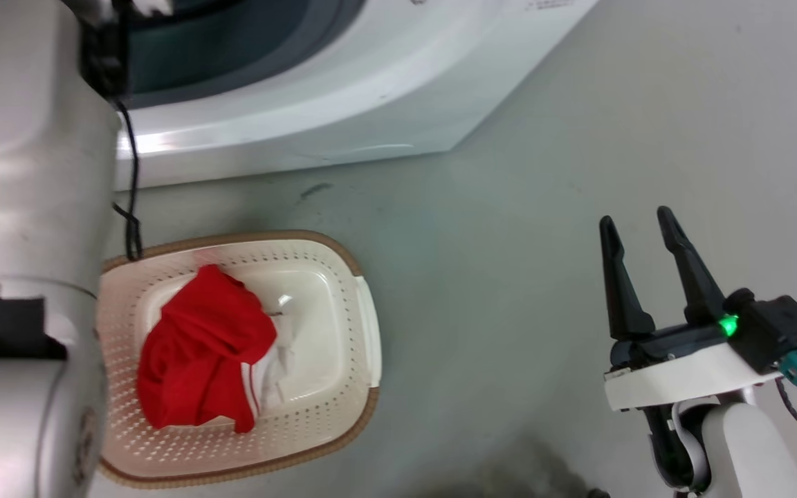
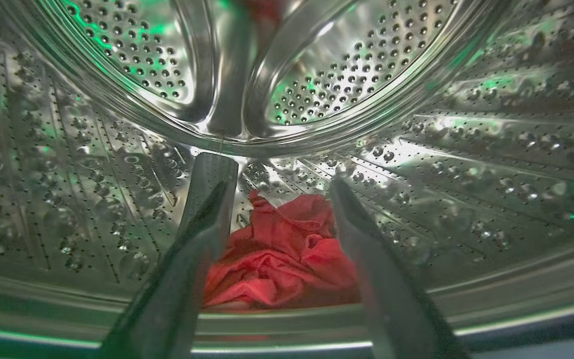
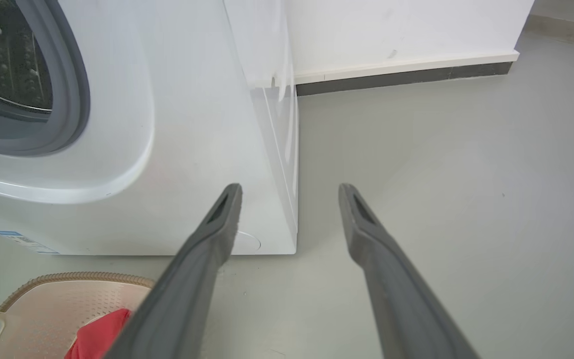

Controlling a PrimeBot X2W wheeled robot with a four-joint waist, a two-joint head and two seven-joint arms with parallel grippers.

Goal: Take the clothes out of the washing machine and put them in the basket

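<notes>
Entry: left gripper (image 2: 277, 174), jaws apart, inside washing machine drum (image 2: 68, 174). Clothes (image 2: 282, 259) lay bunched at drum's 6 o'clock, between the fingers. Advised: reach deeper, close on thickest folds. Basket (image 1: 343, 256), head view 8 o'clock, held second red garment (image 1: 198, 346).

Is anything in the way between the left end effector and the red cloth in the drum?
Nothing visible: the open left end effector points straight at the red cloth low in the drum.

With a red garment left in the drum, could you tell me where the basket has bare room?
Bare: the basket bottom between the red garment and its right-hand handle. Crowded: its left half, under that garment.
</notes>
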